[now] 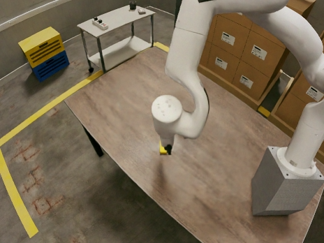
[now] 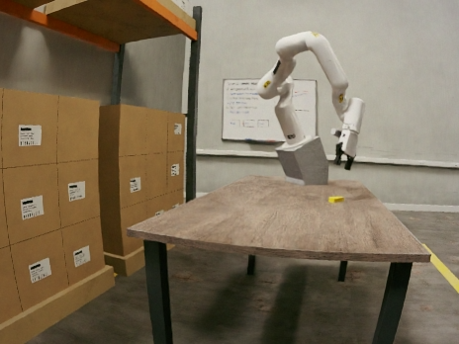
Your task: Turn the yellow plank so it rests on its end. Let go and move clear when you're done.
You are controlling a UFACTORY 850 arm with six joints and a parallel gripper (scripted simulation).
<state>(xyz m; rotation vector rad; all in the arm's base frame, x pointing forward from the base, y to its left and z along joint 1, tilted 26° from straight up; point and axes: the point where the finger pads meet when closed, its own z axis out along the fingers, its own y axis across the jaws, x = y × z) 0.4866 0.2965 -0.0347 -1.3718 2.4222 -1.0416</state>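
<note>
The yellow plank (image 2: 336, 200) lies flat on the wooden table near its far right side. In the top view only a small part of the plank (image 1: 163, 149) shows, mostly hidden under the wrist. My gripper (image 2: 344, 161) hangs open and empty in the air, well above the plank and pointing down at it. In the top view the gripper's dark fingertips (image 1: 168, 148) show just below the white wrist, right over the plank.
The grey robot base (image 1: 284, 181) stands at the table's near right corner. Stacked cardboard boxes (image 1: 244, 52) line the far side. A metal cart (image 1: 116, 33) and a yellow and blue crate (image 1: 43, 53) stand on the floor beyond the table.
</note>
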